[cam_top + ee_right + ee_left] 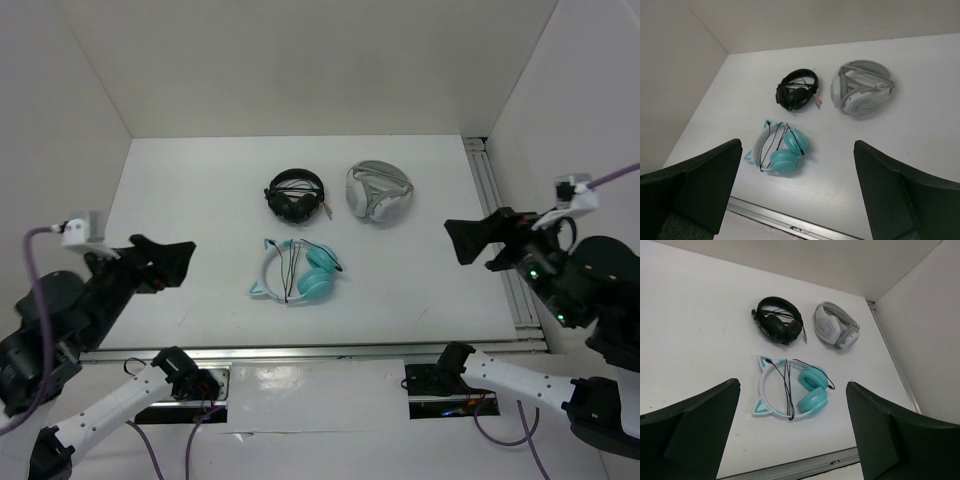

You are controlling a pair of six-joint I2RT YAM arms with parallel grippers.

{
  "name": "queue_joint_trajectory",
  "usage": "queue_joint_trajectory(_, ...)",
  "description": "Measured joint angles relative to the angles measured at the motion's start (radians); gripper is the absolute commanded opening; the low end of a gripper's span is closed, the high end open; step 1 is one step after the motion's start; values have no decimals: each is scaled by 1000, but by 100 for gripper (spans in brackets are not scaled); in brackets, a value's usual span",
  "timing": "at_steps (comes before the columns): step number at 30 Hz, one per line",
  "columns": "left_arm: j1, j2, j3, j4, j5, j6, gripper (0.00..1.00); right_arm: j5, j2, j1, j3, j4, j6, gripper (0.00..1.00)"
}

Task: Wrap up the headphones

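Top external view, item list. Left gripper [173,262]: jaws spread wide, holding nothing, hovering clear of the table [180,200]. Right gripper [455,242]: jaws equally wide, also empty. The headphones [296,272]: teal cups, pale headband with cat ears, lying flat ahead of both tools, off the left gripper's right side and off the right gripper's left side, nearer the left one and touched by neither; each wrist view frames them between its own fingers. Cable [788,385]: thin, black, strung in several strands across the headband's opening, with a loop around the upper cup; no length is seen trailing away over the table. Black headphones [295,195] and grey-white headphones [378,190]: farther out beyond the teal pair. Progress, by judgement: wrapping looks finished or nearly so; at most, the loose loop needs tucking.
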Motion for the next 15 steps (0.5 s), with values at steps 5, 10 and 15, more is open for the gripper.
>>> queue_joint_trajectory(5,0,-78,146,-161,-62,42,100,3,-18,-62,166,-130,-9,100)
queue_joint_trajectory(10,0,-118,218,-263,-93,48,100,16,-42,-72,185,-201,-12,100)
queue_joint_trajectory(15,0,-134,226,-311,-116,63,100,24,-49,-72,155,-238,-13,100)
